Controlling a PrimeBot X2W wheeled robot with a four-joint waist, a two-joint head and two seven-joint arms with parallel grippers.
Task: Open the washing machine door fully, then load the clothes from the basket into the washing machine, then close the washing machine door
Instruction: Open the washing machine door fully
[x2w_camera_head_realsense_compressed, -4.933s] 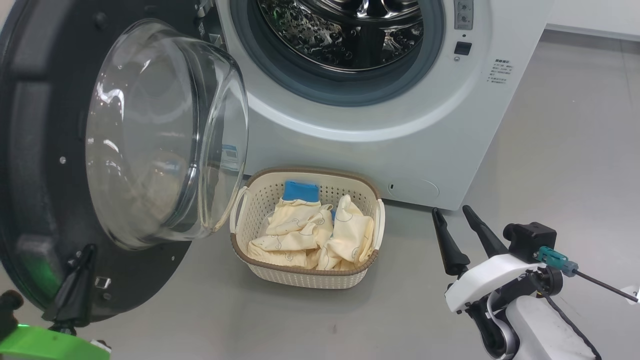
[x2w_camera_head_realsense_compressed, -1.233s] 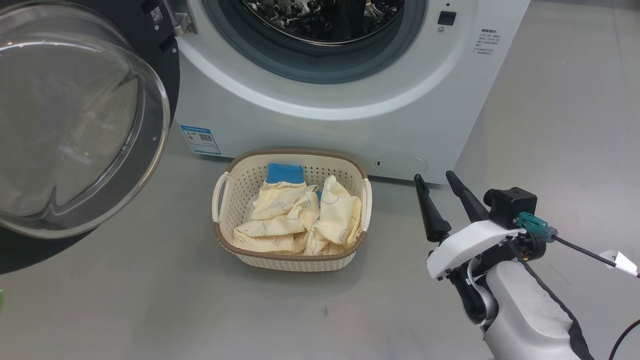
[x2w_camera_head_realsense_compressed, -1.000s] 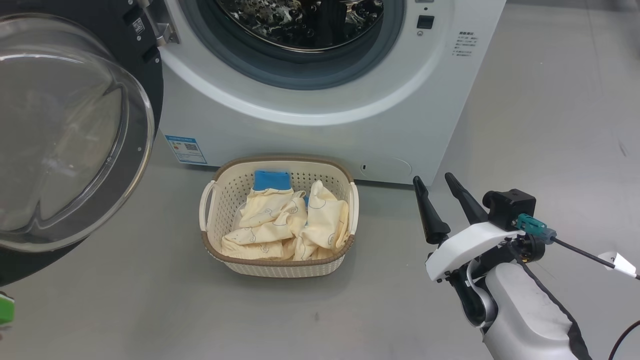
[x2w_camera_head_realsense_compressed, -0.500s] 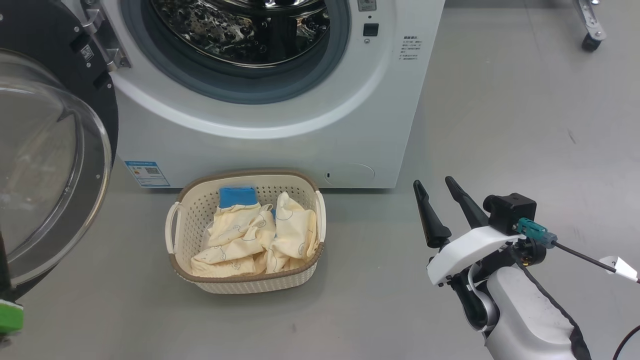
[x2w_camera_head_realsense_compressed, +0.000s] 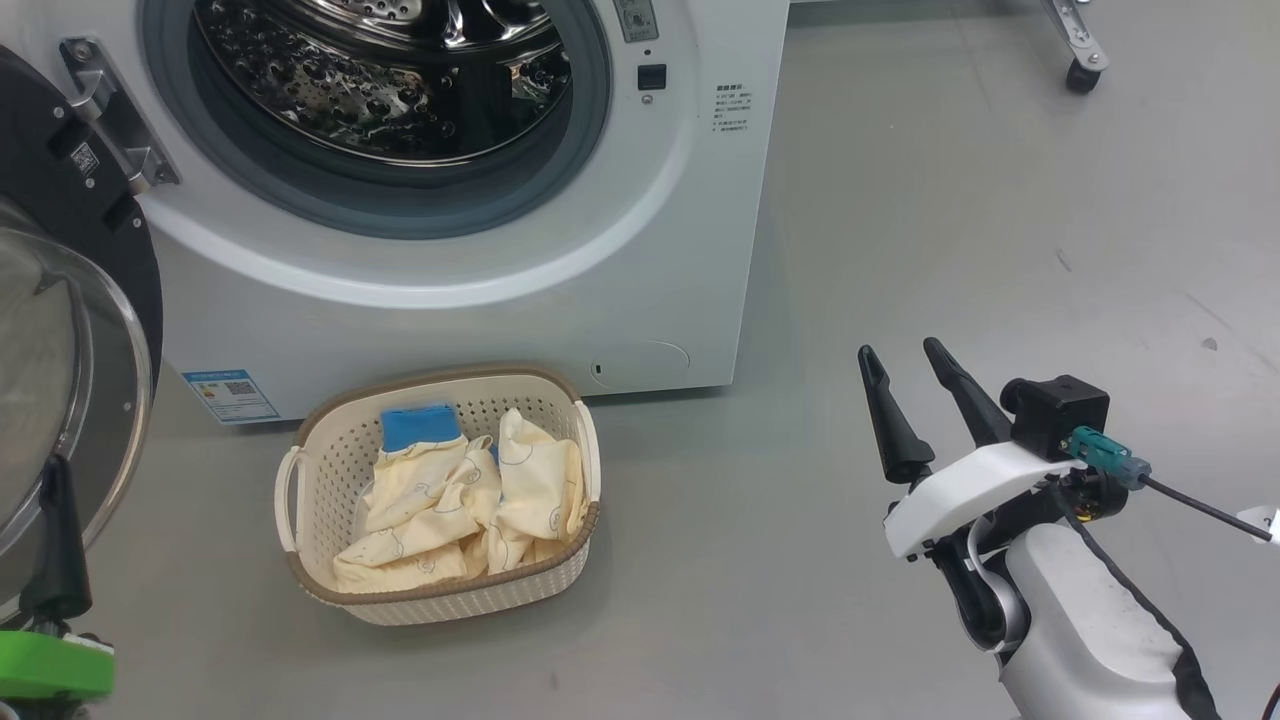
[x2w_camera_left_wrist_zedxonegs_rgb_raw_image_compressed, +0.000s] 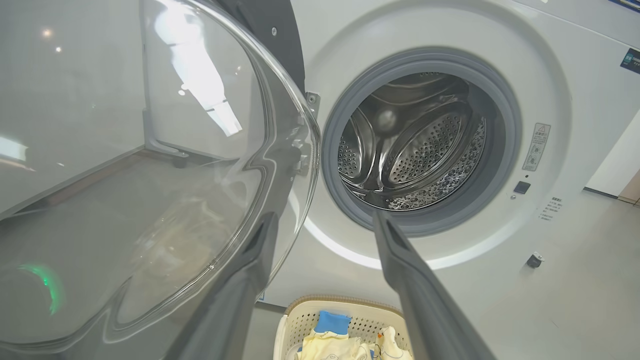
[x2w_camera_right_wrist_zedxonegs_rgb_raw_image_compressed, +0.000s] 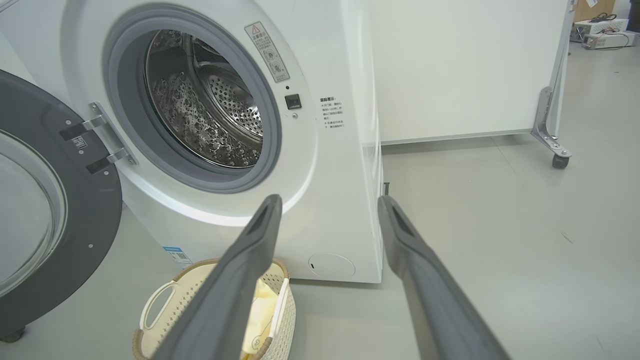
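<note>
Right pincer (x2w_camera_head_realsense_compressed: 898, 349), lower right of the head view, stands wide open and empty above the floor (x2w_camera_head_realsense_compressed: 800, 560), well apart from the basket (x2w_camera_head_realsense_compressed: 330, 592). Left pincer (x2w_camera_left_wrist_zedxonegs_rgb_raw_image_compressed: 325, 220), equally wide and empty in the left wrist view, has one finger (x2w_camera_left_wrist_zedxonegs_rgb_raw_image_compressed: 250, 270) overlapping the glass of the washing machine door (x2w_camera_left_wrist_zedxonegs_rgb_raw_image_compressed: 175, 165); contact cannot be told. Head view gives the whole basket, clothes (x2w_camera_head_realsense_compressed: 450, 500) inside, lower centre-left before the washing machine (x2w_camera_head_realsense_compressed: 480, 300). Right wrist view adds the door standing open at left and a white panel (x2w_camera_right_wrist_zedxonegs_rgb_raw_image_compressed: 450, 65) on castors, upper right.
</note>
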